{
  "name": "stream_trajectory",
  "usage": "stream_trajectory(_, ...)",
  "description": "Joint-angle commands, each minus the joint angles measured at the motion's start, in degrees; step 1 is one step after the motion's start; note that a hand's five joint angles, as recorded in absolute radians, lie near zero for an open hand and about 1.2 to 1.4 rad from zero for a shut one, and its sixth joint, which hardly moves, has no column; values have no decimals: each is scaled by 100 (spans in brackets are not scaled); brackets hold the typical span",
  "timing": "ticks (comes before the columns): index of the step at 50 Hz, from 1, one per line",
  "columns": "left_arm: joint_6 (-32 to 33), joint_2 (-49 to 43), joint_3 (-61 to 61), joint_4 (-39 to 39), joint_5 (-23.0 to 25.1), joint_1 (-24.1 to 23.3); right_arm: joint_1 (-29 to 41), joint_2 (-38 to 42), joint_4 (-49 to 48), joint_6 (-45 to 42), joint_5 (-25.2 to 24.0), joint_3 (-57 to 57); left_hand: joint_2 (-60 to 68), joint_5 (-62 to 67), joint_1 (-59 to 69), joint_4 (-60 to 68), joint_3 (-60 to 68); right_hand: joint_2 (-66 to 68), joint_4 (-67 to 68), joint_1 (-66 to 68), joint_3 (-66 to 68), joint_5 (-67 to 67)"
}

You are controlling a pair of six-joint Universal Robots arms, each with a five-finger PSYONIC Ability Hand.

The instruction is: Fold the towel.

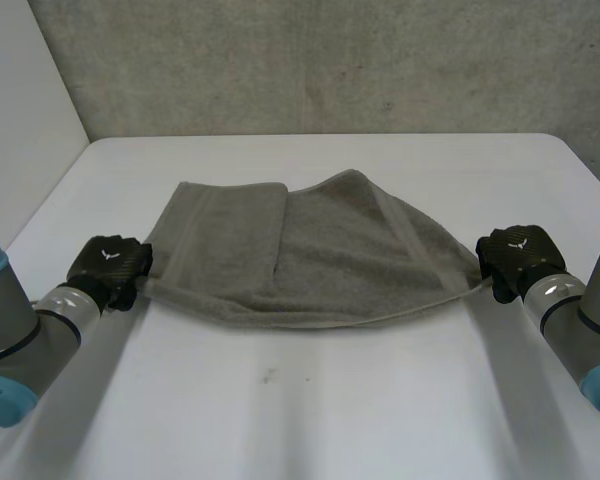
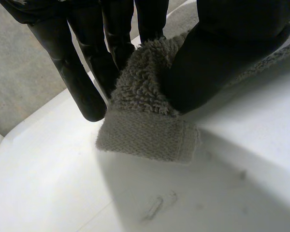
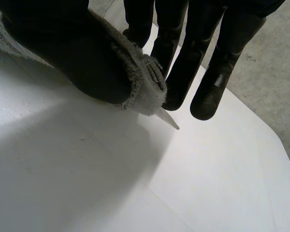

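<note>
One grey towel (image 1: 320, 250), two black hands and two arms are in sight. In the head view the towel spreads across the middle of the frame, a doubled layer lying over its left part and its lower edge curving from one hand to the other.

The left hand (image 1: 108, 262), at the middle left of the frame, meets the towel's left end. In its wrist view the thumb (image 2: 217, 63) and fingers (image 2: 82, 82) pinch a corner between them, and the woven hem band hangs just beyond the fingertips, above the table. The right hand (image 1: 520, 255), at the middle right, grips the right end. In its wrist view the hemmed edge is squeezed between thumb (image 3: 77, 63) and fingers (image 3: 217, 77), and a thin pale tip pokes out past them. The left arm (image 1: 20, 330) comes in from the lower left corner and the right arm (image 1: 580, 320) from the lower right, each grey with a light-blue cap.

The table (image 1: 310, 400) is white and matt, with one small dark speck (image 1: 268, 376) below the towel and faint scuffs (image 2: 157, 205) near the left hand. A rough grey wall (image 1: 330, 60) fills the top of the frame, and a plain white wall (image 1: 20, 100) stands at the upper left.

Each hand carries one small pale winged emblem on its back; it is too small to read any lettering.
</note>
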Motion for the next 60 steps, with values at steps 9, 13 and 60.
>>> stream_trajectory(9,95,893,-1001,-98,-358,8,2,-313,429,-316,-70,-14,1222,1416,1441,1241,1236,1144,1140,97,1163,1288)
stream_trajectory(13,95,1244,-1247,-203,-507,-10,-24,-744,1219,-975,-141,12,1222,1416,1441,1241,1236,1144,1140,97,1163,1288)
stream_trajectory(60,86,818,418,-1865,-1097,-378,186,-229,2716,-1629,-106,-1804,1222,1416,1441,1241,1236,1144,1140,97,1163,1288)
